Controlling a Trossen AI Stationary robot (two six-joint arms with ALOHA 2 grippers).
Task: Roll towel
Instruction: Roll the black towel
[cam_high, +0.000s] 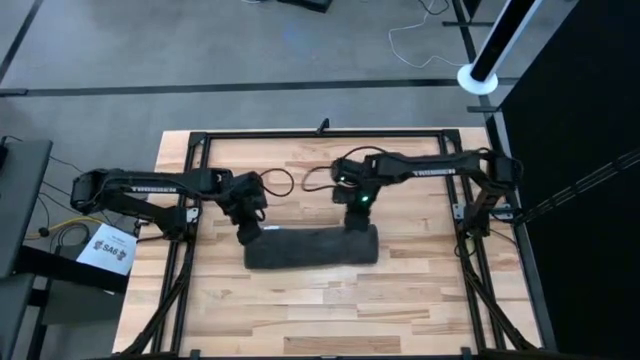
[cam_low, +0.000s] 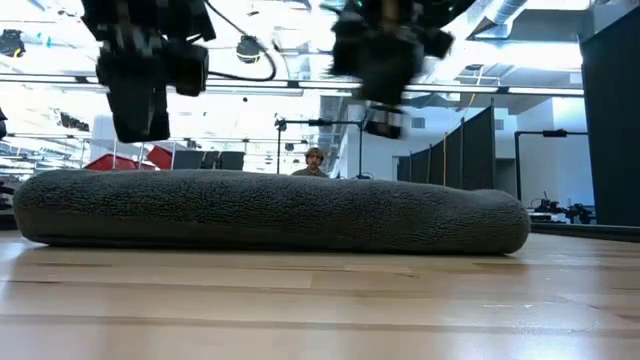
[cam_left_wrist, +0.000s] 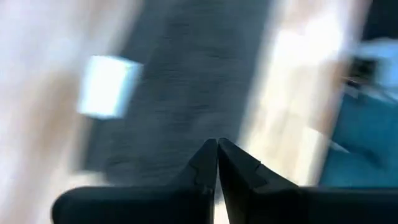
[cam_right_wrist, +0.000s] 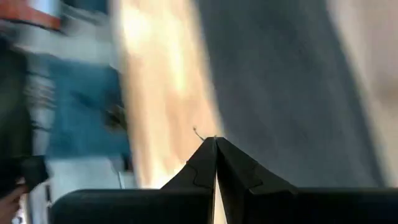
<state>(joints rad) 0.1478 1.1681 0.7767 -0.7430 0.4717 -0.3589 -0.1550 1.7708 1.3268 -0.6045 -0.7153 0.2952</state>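
The dark grey towel (cam_high: 312, 246) lies rolled into a long bundle across the middle of the wooden table (cam_high: 300, 310), resting on its underside (cam_low: 270, 240). A small white label (cam_left_wrist: 109, 87) shows on it in the left wrist view. My left gripper (cam_high: 247, 228) hangs shut above the roll's left end (cam_low: 135, 125) and is clear of it. My right gripper (cam_high: 357, 213) hangs shut above the roll's far side, toward its right end (cam_low: 383, 125), also clear. Both wrist views, left (cam_left_wrist: 216, 146) and right (cam_right_wrist: 216, 142), show the fingertips meeting with nothing between them.
A black metal frame (cam_high: 320, 133) runs around the tabletop's far and side edges. Bare wood lies on the near side of the roll (cam_low: 320, 300). A person (cam_low: 315, 160) sits in the room far behind the table.
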